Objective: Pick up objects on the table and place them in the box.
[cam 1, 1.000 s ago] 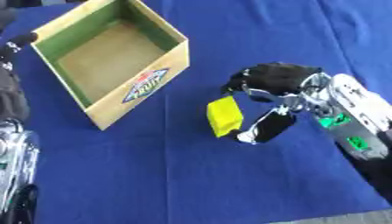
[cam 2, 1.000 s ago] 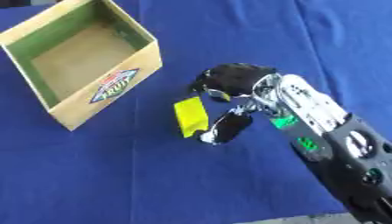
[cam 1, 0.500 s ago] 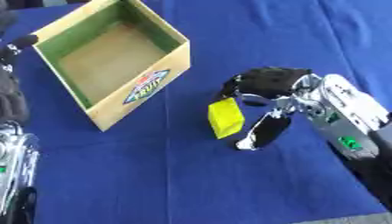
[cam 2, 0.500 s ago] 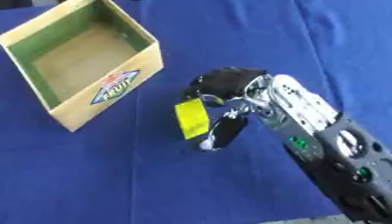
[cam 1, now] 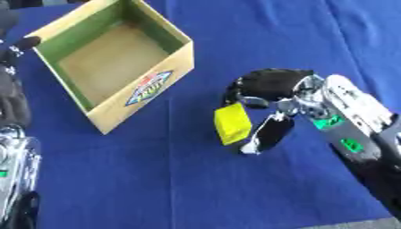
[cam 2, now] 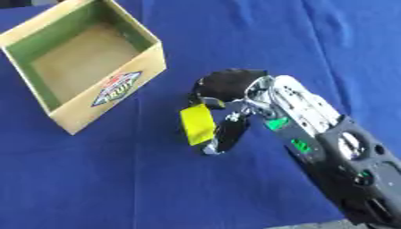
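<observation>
A small yellow block (cam 1: 232, 125) sits just above or on the blue cloth, right of the box. My right hand (cam 1: 270, 91) comes in from the lower right and curls around it, fingers above and thumb (cam 1: 266, 134) below and to its right, not yet pinching the block. The open cardboard box (cam 1: 149, 87) with a green inner rim stands at the upper left; nothing shows inside it. My left hand shows at the upper left in the left view only; parts of the left arm (cam 1: 15, 147) line the left edge.
A blue cloth (cam 1: 156, 188) covers the table. The left arm's black and silver parts stand along the left edge, close to the box's left side. The table's front edge shows at the lower right corner.
My right hand has closed in on the yellow block, the thumb standing just clear of it. The box has not moved.
</observation>
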You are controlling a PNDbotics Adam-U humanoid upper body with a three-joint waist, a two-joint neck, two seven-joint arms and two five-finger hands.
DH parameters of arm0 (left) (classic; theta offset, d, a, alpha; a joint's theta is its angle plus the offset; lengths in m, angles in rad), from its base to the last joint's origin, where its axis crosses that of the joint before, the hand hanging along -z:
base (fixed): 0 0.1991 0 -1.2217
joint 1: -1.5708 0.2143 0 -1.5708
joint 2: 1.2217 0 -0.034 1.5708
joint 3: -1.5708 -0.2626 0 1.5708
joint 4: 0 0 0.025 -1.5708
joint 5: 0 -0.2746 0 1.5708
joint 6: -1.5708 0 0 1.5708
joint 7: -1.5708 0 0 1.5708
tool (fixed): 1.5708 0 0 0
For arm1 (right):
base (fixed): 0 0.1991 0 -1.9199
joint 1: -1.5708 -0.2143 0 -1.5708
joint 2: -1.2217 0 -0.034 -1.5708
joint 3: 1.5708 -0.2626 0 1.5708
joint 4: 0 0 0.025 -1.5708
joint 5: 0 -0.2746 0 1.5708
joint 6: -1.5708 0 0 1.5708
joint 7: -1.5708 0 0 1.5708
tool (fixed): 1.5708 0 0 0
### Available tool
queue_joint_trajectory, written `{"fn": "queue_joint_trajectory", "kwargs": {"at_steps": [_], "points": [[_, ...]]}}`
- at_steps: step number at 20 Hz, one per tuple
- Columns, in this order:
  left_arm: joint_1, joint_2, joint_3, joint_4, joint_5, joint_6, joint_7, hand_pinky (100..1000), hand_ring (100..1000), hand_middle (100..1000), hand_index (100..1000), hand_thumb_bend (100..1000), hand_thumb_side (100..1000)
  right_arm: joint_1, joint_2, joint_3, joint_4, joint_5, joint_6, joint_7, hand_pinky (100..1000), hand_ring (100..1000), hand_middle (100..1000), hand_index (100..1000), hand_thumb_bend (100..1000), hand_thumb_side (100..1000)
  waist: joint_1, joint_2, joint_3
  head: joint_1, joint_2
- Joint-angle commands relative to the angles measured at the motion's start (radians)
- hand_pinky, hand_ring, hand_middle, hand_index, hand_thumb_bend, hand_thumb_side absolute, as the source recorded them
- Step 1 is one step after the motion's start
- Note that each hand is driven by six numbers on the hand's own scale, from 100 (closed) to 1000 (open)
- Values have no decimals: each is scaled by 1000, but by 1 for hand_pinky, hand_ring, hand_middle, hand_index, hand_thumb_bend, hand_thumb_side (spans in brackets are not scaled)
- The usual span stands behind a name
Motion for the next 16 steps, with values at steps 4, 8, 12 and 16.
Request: {"fn": "queue_joint_trajectory", "kwargs": {"at_steps": [4,8,12,16], "points": [[-9,10,1,-18,0,-1,-4,682,840,764,825,100,988,-24,-13,-12,-7,-1,12,0,800,815,651,783,288,509,-1,-20,-3,2,-8],[-8,9,2,-18,-1,-1,-5,682,840,764,825,100,989,-29,-11,-11,-3,-3,14,0,798,811,646,777,257,510,-2,-19,-4,3,-9],[-7,9,3,-18,-2,0,-6,682,841,765,825,100,988,-32,-12,-12,-5,-4,22,-10,794,805,637,766,159,516,-2,-18,-5,5,-8],[-7,8,3,-18,-2,1,-6,683,843,765,825,100,989,-37,-10,-11,-4,-2,28,-17,781,787,590,720,104,479,-2,-19,-6,5,-11]]}}
